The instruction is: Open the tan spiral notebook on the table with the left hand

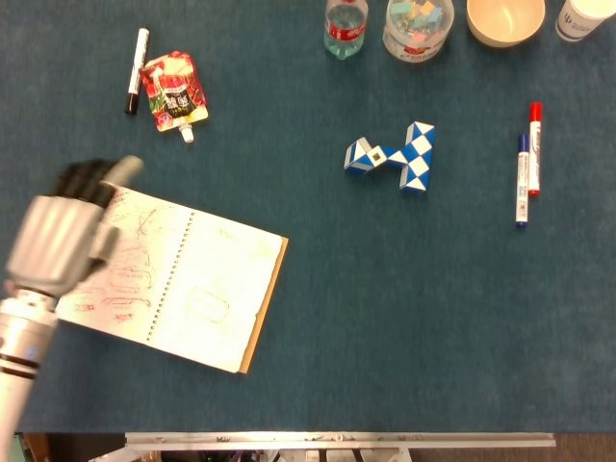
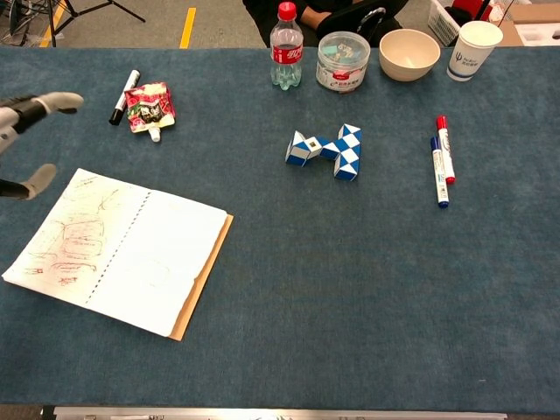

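The tan spiral notebook (image 1: 183,284) (image 2: 131,249) lies open and flat on the table at the left, its white pages showing and a tan edge along its right side. The left page carries red scribbles. My left hand (image 1: 60,236) hovers over the notebook's left edge with nothing in it. In the chest view only the fingertips (image 2: 54,102) of that left hand show at the far left, spread apart. My right hand is out of both views.
A black marker (image 1: 137,69) and a red pouch (image 1: 174,91) lie behind the notebook. A blue-white snake puzzle (image 1: 395,157) sits mid-table, two markers (image 1: 527,164) at the right. A bottle (image 1: 346,26), a jar (image 1: 417,25), a bowl (image 1: 504,19) and a cup (image 1: 583,17) line the far edge.
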Available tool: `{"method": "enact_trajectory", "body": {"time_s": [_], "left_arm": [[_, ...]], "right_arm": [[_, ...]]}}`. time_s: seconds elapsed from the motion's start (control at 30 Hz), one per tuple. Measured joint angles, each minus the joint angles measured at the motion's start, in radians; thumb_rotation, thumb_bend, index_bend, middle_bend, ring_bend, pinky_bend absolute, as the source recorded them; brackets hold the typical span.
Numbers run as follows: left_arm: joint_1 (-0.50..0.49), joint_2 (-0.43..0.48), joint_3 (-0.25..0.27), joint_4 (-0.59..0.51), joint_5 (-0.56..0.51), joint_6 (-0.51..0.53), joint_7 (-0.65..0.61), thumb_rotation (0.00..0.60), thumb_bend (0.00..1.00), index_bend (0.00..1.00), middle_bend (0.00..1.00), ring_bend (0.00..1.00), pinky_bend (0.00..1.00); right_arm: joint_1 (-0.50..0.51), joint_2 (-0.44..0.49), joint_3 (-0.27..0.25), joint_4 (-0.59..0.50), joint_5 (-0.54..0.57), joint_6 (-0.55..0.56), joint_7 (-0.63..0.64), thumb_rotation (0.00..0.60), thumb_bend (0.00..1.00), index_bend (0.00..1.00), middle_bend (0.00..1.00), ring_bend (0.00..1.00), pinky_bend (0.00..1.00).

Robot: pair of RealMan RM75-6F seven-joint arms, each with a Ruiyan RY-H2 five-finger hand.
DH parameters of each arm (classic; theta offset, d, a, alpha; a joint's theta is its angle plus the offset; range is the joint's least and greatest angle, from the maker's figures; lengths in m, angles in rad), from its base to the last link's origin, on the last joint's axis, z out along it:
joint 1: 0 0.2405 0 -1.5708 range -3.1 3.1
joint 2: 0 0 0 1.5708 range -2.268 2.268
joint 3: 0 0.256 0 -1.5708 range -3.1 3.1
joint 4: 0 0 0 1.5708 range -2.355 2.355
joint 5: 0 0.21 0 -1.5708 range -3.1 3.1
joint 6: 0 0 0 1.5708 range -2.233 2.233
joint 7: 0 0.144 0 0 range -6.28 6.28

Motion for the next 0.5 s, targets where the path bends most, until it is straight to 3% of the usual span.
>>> {"method": "enact_trajectory", "body": {"time_s": [0.27,0.5], "left_arm": [[0.120,-0.043,-0.037,0.128,-0.015,0.140,-0.113,0.600,0.44,0.07,0.13,0.12,0.15],[0.185,-0.070,-0.026,0.176,0.022,0.209,-0.142,0.600,0.44,0.07,0.13,0.12,0.15]], "right_arm": [[0.007,0.008,-0.003,-0.023,-0.002,-0.010,-0.026,0.600,0.40,0.34,0.28,0.21,0.31],[0.014,0.010,-0.004,-0.042,-0.003,-0.018,-0.047,0.600,0.39,0.34,0.28,0.21,0.31]]}}
